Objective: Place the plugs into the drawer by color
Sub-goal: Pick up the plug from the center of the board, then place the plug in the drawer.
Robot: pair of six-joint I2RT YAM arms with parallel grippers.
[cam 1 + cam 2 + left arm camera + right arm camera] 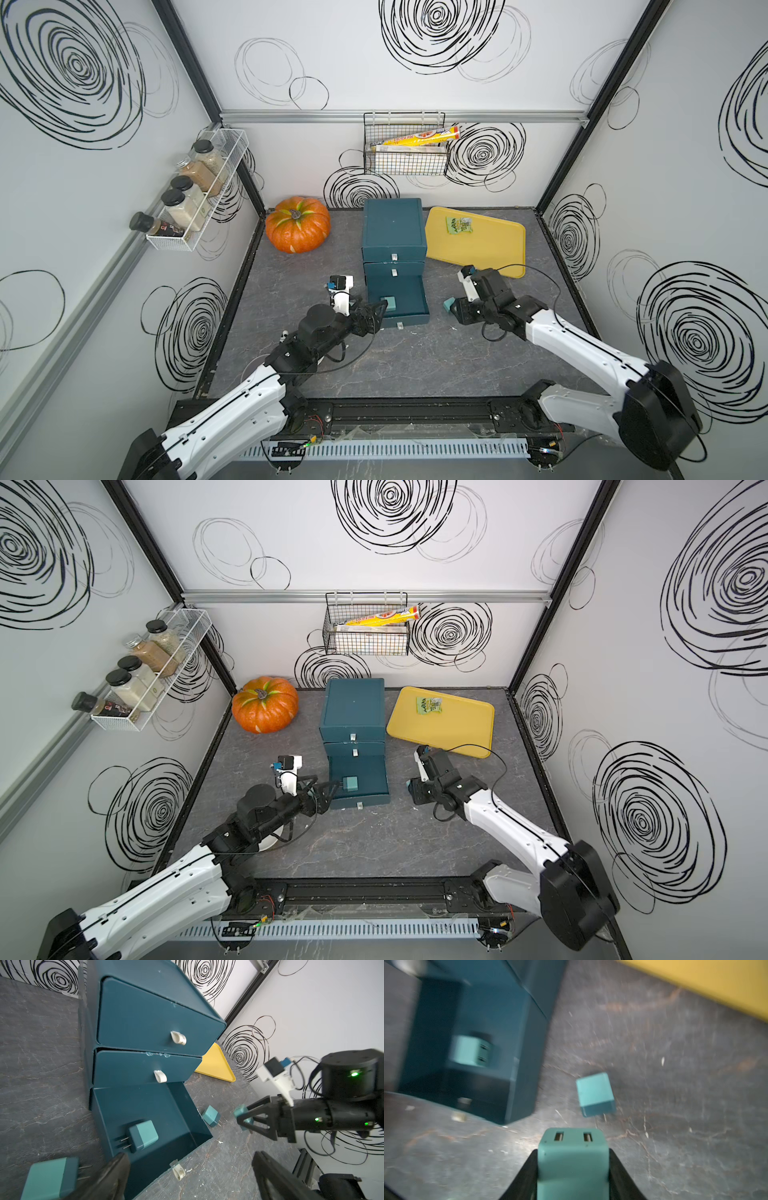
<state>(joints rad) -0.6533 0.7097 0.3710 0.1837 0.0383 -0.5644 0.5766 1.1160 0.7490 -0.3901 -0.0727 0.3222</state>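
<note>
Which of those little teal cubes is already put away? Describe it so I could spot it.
Find the dark teal cabinet mid-table, whose bottom drawer is pulled open. The stored plug lies inside it. Unlike it, one loose plug and a second loose plug sit outside on the tabletop, and the held plug is gripped by the right hand.

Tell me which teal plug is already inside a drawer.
The teal plug lying in the pulled-out bottom drawer. The others are outside: the held plug sits in the right gripper, and two table plugs lie beside the drawer.
</note>
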